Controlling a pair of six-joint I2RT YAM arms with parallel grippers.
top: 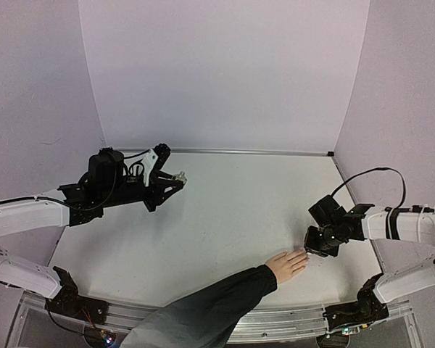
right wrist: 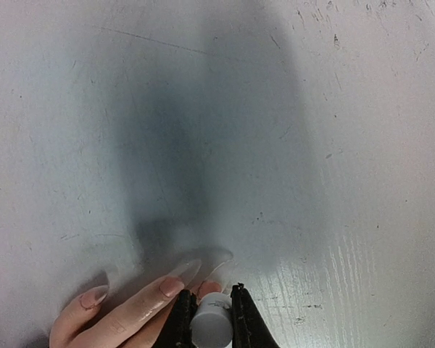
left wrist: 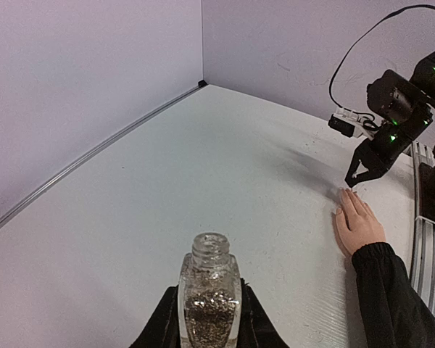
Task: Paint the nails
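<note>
Right wrist view: a white cap (right wrist: 209,325) is pinched by the right fingers (right wrist: 244,319) at the nails (right wrist: 171,286) of the hand (right wrist: 123,319) lying flat on the surface (right wrist: 312,145). Painting is judged underway, and a short, gentle stroke is called for next. The open bottle (left wrist: 209,297) is gripped by the left fingers (left wrist: 158,330).

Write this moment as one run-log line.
left gripper: holds open bottle | right gripper: holds white cylinder by nails | hand: flat on table

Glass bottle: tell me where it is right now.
The glass bottle is clamped in the left gripper, over the table's far left side in the top view, well apart from the hand at the near right.
</note>
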